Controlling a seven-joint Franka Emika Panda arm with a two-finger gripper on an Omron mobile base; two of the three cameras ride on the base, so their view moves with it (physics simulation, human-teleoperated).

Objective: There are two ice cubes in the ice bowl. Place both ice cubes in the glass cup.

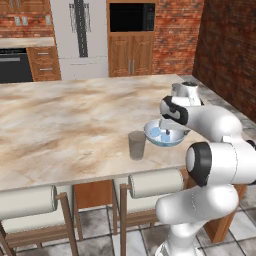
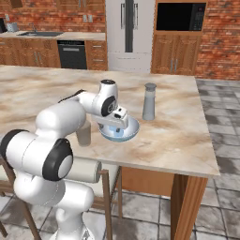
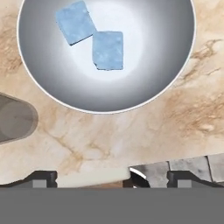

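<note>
Two pale-blue ice cubes (image 3: 75, 22) (image 3: 107, 50) lie side by side in the round ice bowl (image 3: 153, 78); whether they touch I cannot tell. The bowl (image 1: 172, 141) (image 2: 132, 131) sits near the counter's front edge. The grey-brown glass cup (image 1: 136, 145) (image 2: 84, 133) (image 3: 15, 118) stands upright just left of the bowl. My gripper (image 1: 166, 132) (image 2: 117, 125) (image 3: 113, 179) hangs open a little above the bowl's near side, pointing down, with nothing between its fingers.
A slim grey shaker (image 2: 149, 101) stands behind the bowl, toward the counter's right end. White padded stools (image 1: 155, 182) sit under the front edge of the marble counter (image 1: 70, 120). Wide bare counter lies to the left.
</note>
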